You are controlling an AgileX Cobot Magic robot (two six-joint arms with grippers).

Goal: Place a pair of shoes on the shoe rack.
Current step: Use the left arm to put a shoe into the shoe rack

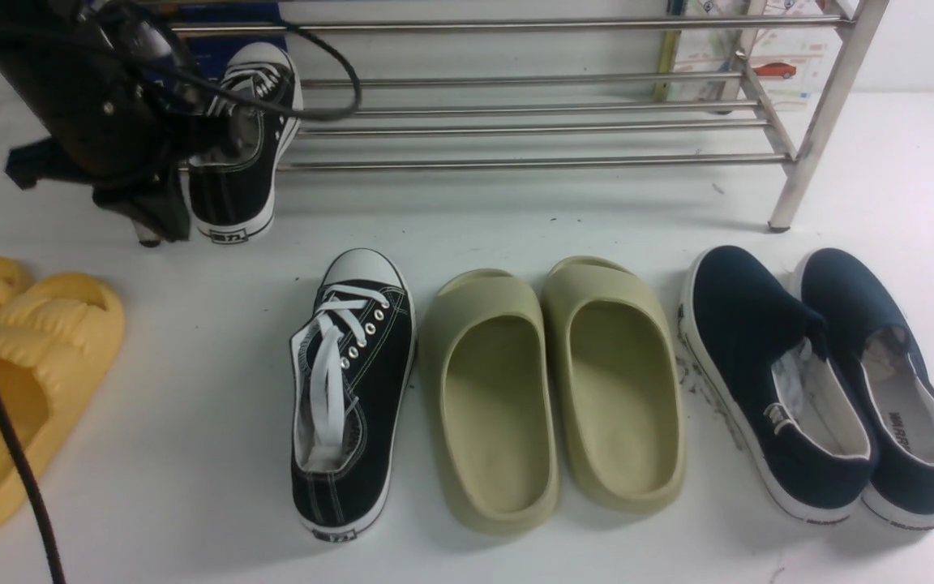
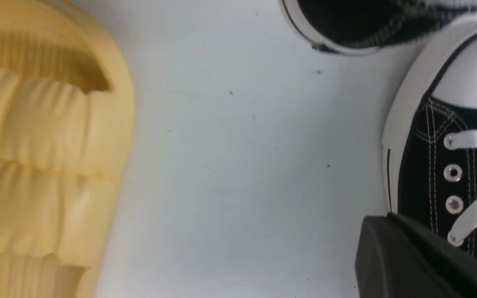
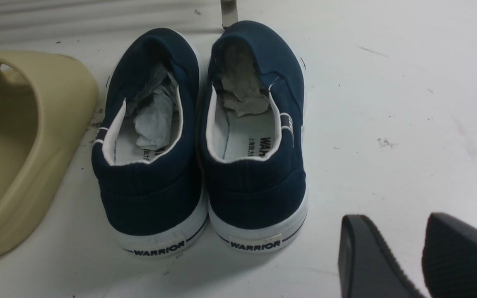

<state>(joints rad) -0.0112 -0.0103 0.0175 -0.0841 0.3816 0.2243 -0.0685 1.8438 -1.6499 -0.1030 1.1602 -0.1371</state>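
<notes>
- The far sneaker (image 1: 232, 195) of the black canvas pair sits tilted at the left end of the shoe rack (image 1: 532, 162). Its white toe is up over the lower bars and its heel is out past the front bar.
- The near sneaker (image 1: 378, 381) lies on the white floor (image 1: 191, 454) in front of the rack, toe toward it, apart from its mate.
- The left gripper (image 1: 179, 191) is in the air short of the far sneaker's heel, jaws pressed together. In the left wrist view the fingers hang clear of the shoes. No canvas is pinched.
- Olive-green slides (image 1: 613, 381) lie just beside the near sneaker, with navy slip-ons (image 1: 759, 341) beyond them. Yellow slides (image 1: 45, 324) lie at the far left.
- The right gripper (image 3: 406, 227) hovers over the floor near the slip-ons' heels, its fingers part open. The pads do not meet.
</notes>
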